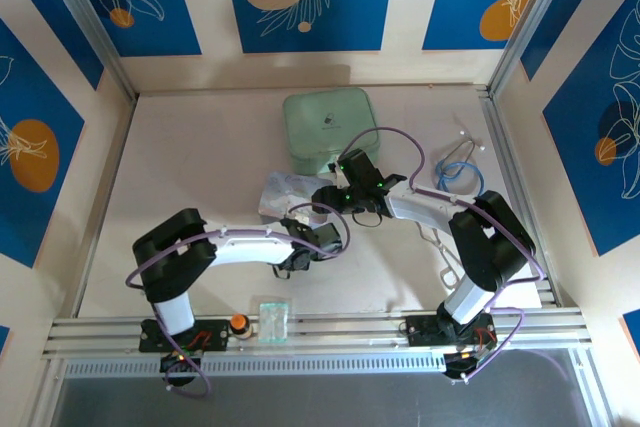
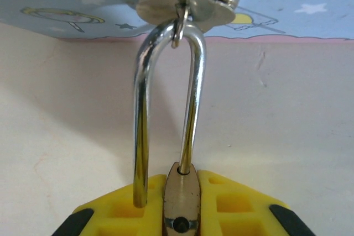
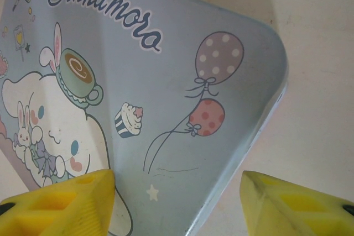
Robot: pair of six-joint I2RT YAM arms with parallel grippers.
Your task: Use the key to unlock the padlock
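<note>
Top external: the left arm (image 1: 245,245) and right arm (image 1: 425,209) meet mid-table at the lilac cartoon tin (image 1: 283,194). A green case (image 1: 328,129) lies just beyond it.

Left wrist: the left gripper (image 2: 182,211) clamps the padlock (image 2: 182,194) by its brass body between yellow pads (image 2: 238,203). The shackle (image 2: 166,98) stands upright. The shackle's top is hooked through the tin's metal latch.

Right wrist: the right gripper (image 3: 177,203) holds the tin, its cartoon lid in view.

On my feed the padlock (image 2: 182,192) shows a brass-gold body and a bright silver shackle. My left pincer (image 2: 180,215) and right pincer (image 3: 180,203) have yellow pads edged black. The tin (image 3: 182,81) is pale blue-lilac with a white cartoon puppy, spotted balloons, a cupcake and stars. The bench (image 3: 326,81) is cream.
</note>
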